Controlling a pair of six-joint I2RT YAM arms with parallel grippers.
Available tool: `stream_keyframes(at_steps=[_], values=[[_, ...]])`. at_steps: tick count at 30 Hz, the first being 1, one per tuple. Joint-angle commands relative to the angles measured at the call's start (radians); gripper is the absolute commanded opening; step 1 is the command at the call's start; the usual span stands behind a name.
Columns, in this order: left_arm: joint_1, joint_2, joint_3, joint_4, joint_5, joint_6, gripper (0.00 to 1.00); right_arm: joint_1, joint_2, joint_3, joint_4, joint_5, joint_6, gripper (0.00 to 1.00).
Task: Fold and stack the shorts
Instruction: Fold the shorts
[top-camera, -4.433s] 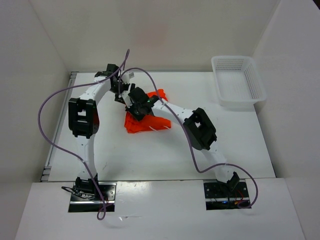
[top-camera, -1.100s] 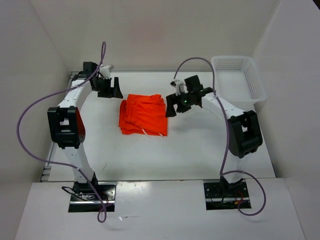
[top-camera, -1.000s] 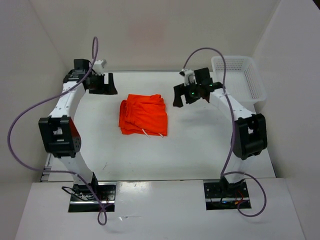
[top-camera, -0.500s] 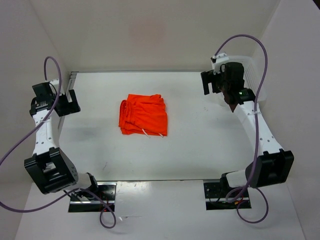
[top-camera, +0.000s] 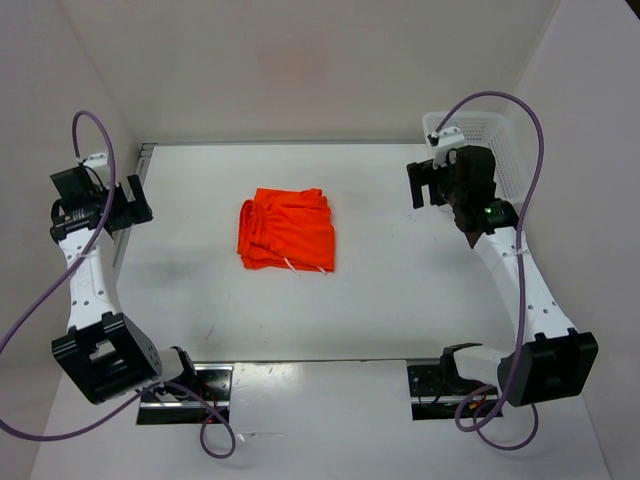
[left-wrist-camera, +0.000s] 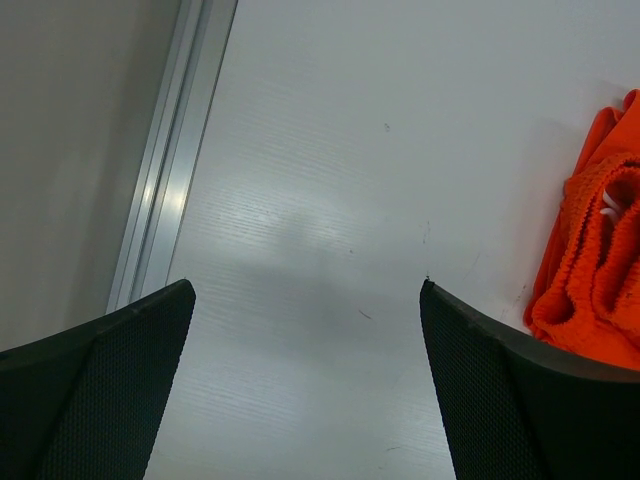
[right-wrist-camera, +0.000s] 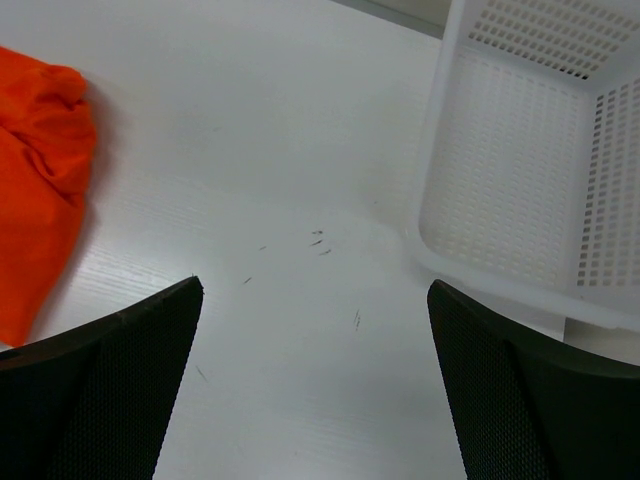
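Well, both of my grippers stand spread wide and hold nothing. The bright orange soft fabric shorts (top-camera: 287, 232) lie folded into a rough rectangle at the middle of the white table (top-camera: 400, 290), well apart from each gripper. My left gripper (top-camera: 128, 203) hovers by the table's left edge; its wrist view catches the shorts beyond the right-hand finger (left-wrist-camera: 520, 390), at the frame's edge. My right gripper (top-camera: 422, 184) sits just beside the white plastic mesh basket (top-camera: 510, 165) at the far right corner, where only the basket's own mesh floor and walls show.
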Motion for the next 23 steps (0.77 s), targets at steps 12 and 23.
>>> stream_keyframes(at_steps=[12,23], values=[[0.004,-0.053,-0.02,0.048,0.016,0.004,1.0,-0.006,-0.066,-0.034,0.051,-0.004,-0.005,0.98],[0.004,-0.062,-0.039,0.048,0.033,0.004,1.0,-0.006,-0.066,-0.052,0.051,-0.004,-0.024,0.99]])
